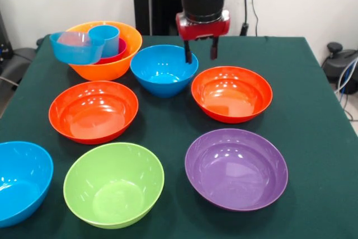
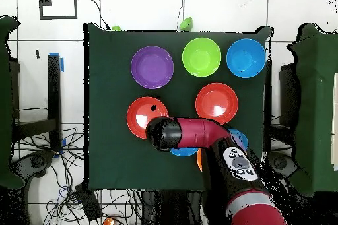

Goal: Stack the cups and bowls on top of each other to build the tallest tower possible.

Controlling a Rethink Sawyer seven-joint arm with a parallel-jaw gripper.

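Pincer (image 1: 201, 55) hangs with fingers parted and gripping nothing, tips just above the right rim of the centre blue bowl (image 1: 164, 69), between it and a red-orange bowl (image 1: 231, 93). On the green worktop (image 1: 313, 110): orange bowl (image 1: 106, 60) at the far corner holding a light-blue tumbler (image 1: 104, 38), a small red cup (image 1: 114, 54) and a blue dish (image 1: 75, 47) tilted on its rim. Nearer the camera sit another red-orange bowl (image 1: 93, 111), lime bowl (image 1: 113, 183), purple bowl (image 1: 236, 168), second blue bowl (image 1: 22, 180)

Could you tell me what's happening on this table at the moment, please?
The Sawyer's gripper hangs open and empty over the right rim of a blue bowl, holding nothing. An orange bowl already holds a red cup and a light-blue tumbler. The other bowls sit apart, unstacked.
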